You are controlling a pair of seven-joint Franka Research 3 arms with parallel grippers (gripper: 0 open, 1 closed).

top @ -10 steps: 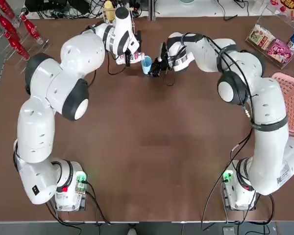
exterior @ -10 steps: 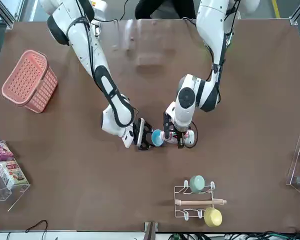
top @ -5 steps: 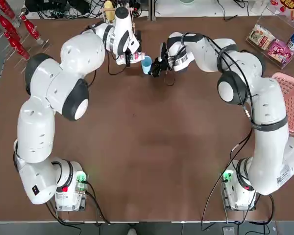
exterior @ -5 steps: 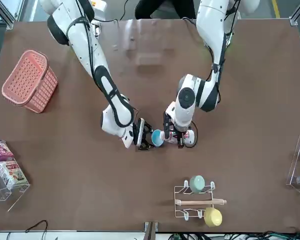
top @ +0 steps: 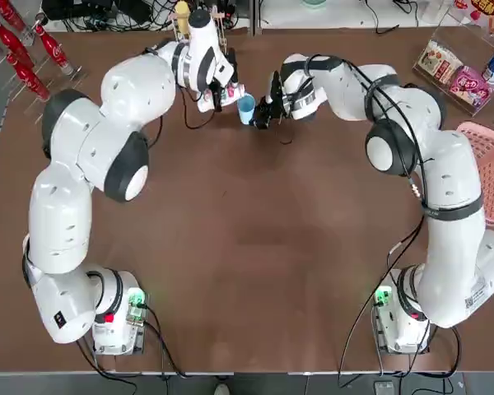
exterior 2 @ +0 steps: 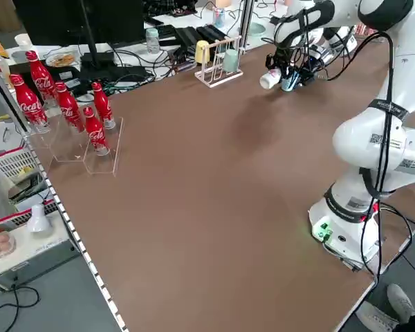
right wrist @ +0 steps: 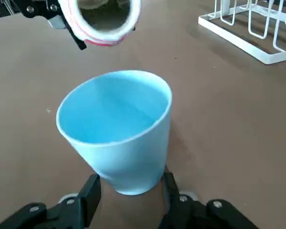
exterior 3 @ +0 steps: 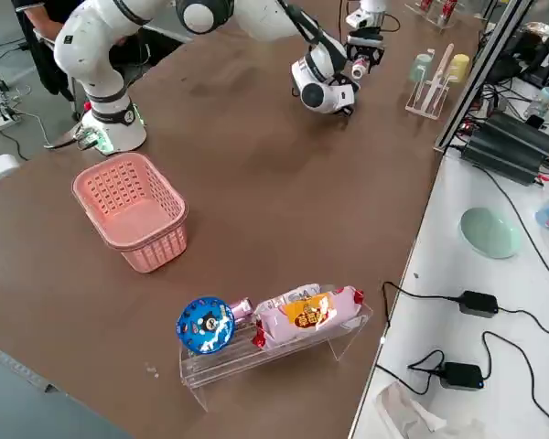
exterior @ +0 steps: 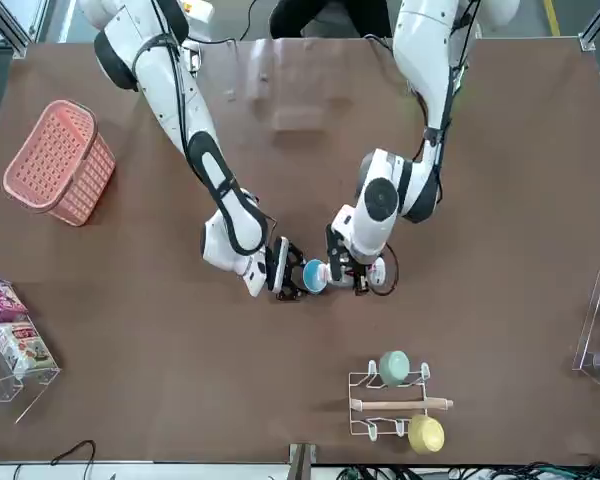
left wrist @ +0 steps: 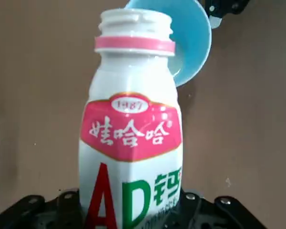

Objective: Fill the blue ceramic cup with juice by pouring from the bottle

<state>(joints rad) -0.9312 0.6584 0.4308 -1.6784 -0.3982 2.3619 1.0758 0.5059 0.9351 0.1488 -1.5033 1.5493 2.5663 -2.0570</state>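
The blue ceramic cup [top: 246,108] stands near the table's far edge, slightly tilted, with my right gripper [top: 260,112] shut on its lower wall. In the right wrist view the cup [right wrist: 117,129] sits between the two fingers [right wrist: 92,190]. My left gripper [top: 216,92] is shut on the bottle [top: 228,88], white with a red label and no cap. The bottle [left wrist: 131,143] is tipped over, its open mouth [right wrist: 105,19] beside and just above the cup's rim [left wrist: 193,43]. No stream of juice shows.
A white wire rack [exterior: 395,402] holds a mint-green cup and a yellow cup beyond the blue cup. Red cola bottles [exterior 2: 69,104] stand at the far left corner. A pink basket [exterior: 60,160] and a snack stand [exterior 3: 274,320] are on the right side.
My left gripper has turned slightly in place with the bottle, whose neck is still close to the cup. The right gripper and cup have barely moved.
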